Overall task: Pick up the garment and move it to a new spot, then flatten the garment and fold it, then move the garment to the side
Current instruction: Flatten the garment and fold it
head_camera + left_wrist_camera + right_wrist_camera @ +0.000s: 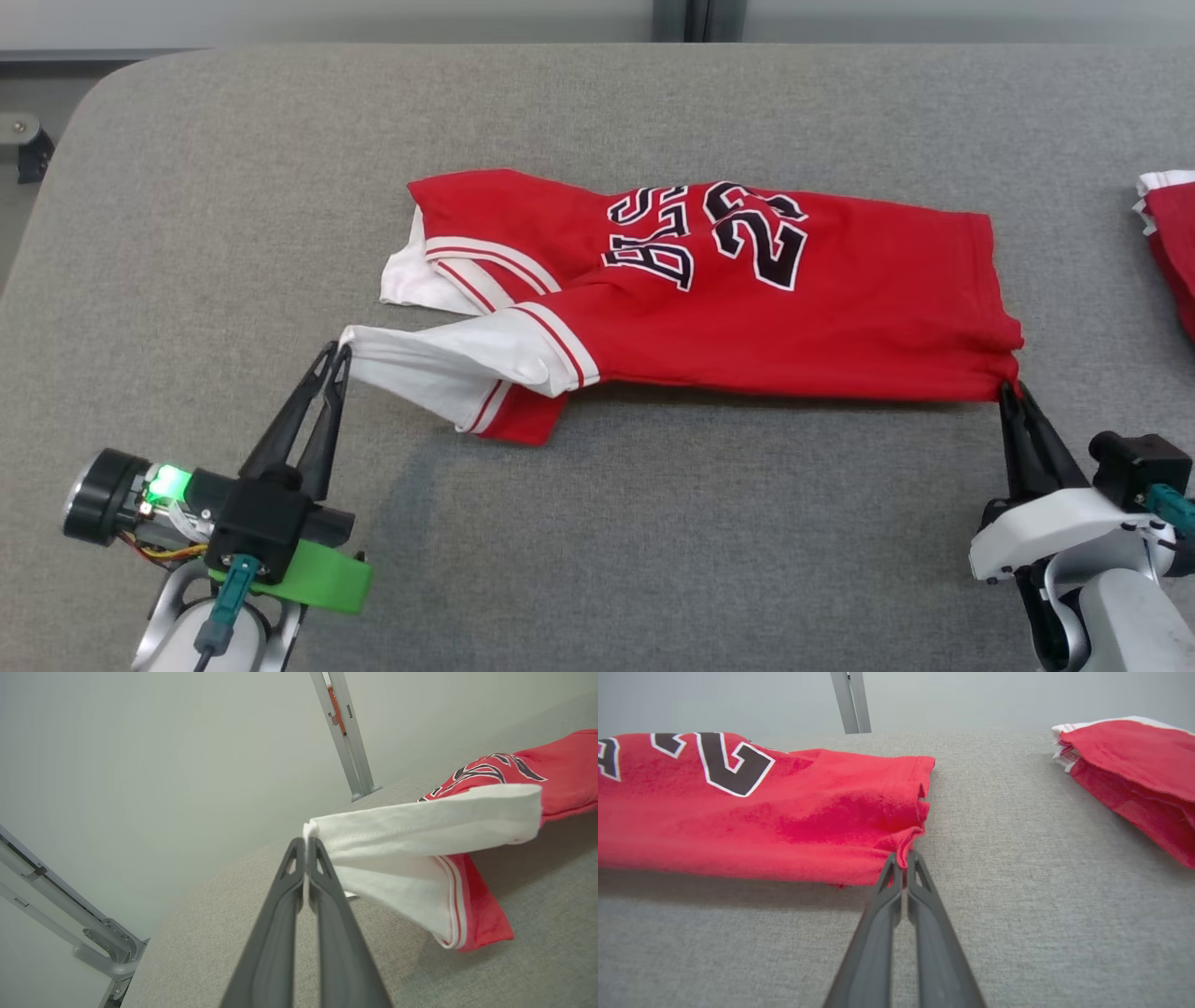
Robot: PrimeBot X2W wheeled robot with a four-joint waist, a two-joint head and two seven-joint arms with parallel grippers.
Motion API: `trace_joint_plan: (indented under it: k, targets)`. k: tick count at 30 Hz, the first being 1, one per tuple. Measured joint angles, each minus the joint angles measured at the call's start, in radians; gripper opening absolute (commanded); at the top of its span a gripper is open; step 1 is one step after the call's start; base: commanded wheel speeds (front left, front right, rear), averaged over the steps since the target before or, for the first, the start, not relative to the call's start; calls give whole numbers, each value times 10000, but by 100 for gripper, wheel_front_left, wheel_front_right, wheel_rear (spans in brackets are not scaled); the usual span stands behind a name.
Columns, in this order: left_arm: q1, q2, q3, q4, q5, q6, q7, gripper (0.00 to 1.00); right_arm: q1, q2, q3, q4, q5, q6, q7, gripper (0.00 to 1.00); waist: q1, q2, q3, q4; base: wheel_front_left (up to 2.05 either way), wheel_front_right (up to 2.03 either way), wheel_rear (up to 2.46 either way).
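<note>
the left gripper (339, 355) pinches the white end of the shirt (747, 308). the right gripper (1010, 388) pinches its red bottom corner. the shirt lies on the table (597, 541), stretched between the two tips. each holds a near corner, likely so both can lift that edge together and fold it over. a second shirt (1172, 233) sits beyond the right gripper.

Bright, even overhead light, soft shadows, wrist views bowed at edges.
</note>
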Motion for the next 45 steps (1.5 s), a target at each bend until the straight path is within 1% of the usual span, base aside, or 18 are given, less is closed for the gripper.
trace_joint_plan:
  k: [3,8,10,14,17,20,23,25,27,29,30,32,36,38,40,43,45]
  targets:
    - [0,240,209,-479,242,25,0,0,192,-17,-178,-1099,-21,0,2,0,0,0,-253,-102,0,0,0]
    - [-212,976,646,-1699,719,63,0,0,262,-244,-447,-3081,209,0,0,0,0,0,-771,-362,0,0,0]
    - [-591,1344,836,-2144,880,-35,-2,0,137,-376,-556,-3735,293,0,0,0,0,0,-961,-479,0,0,0]
    - [-1797,1981,1143,-2855,1078,-451,0,0,-483,-780,-652,-4617,430,0,0,0,0,0,-1288,-704,0,0,0]
    - [-2977,2245,1271,-3081,1064,-913,222,0,-1187,-1126,-708,-4934,550,0,0,0,0,0,-1401,-843,0,0,0]
    - [-4308,2311,1206,-2978,959,-1467,550,0,-2162,-1438,-692,-4880,779,0,230,0,0,0,-1302,-915,0,0,0]
    - [-5748,2226,947,-2608,617,-1944,823,0,-3494,-1799,-460,-4598,769,-2,692,0,0,0,-1032,-967,0,0,0]
    - [-6646,2182,723,-2130,454,-2146,907,0,-4399,-1845,-251,-4240,780,-2,1007,0,0,0,-791,-990,0,0,0]
    - [-7474,1964,581,-1446,-140,-2245,968,0,-5400,-1877,-21,-3722,777,0,1271,0,0,0,-495,-1005,0,0,0]
    - [-8348,1576,445,-437,-1012,-2316,1106,0,-6510,-1941,276,-2982,817,0,1475,0,0,0,-115,-1004,0,0,0]
    - [-8841,1482,311,102,-1275,-2349,1127,0,-7062,-1958,433,-2573,874,-2,1532,0,0,0,104,-997,0,0,0]
    - [-9862,1475,-19,1047,-1440,-2366,1080,0,-8054,-2006,698,-1843,909,-2,1547,0,0,0,522,-980,0,0,0]
    - [-12129,1461,-851,2819,-1423,-2385,608,0,-10033,-2080,1191,-378,754,0,1350,0,0,0,1444,-970,0,0,0]
    - [-13095,1243,-928,3599,-1337,-2393,328,0,-10878,-2010,1294,299,727,-2,1127,0,0,0,1881,-977,0,0,0]
    - [-14029,1039,-1043,4226,-1009,-2393,128,0,-11702,-1931,1373,1016,546,0,807,0,1,0,2343,-998,0,0,0]
    - [-15035,765,-1076,4581,-493,-2290,44,0,-12659,-1896,1375,1835,274,0,401,0,1,0,2925,-1035,0,0,0]
    - [-15403,635,-1057,4115,-136,-2211,19,0,-13094,-1906,1371,2213,113,-2,230,0,1,0,3250,-1053,0,0,0]
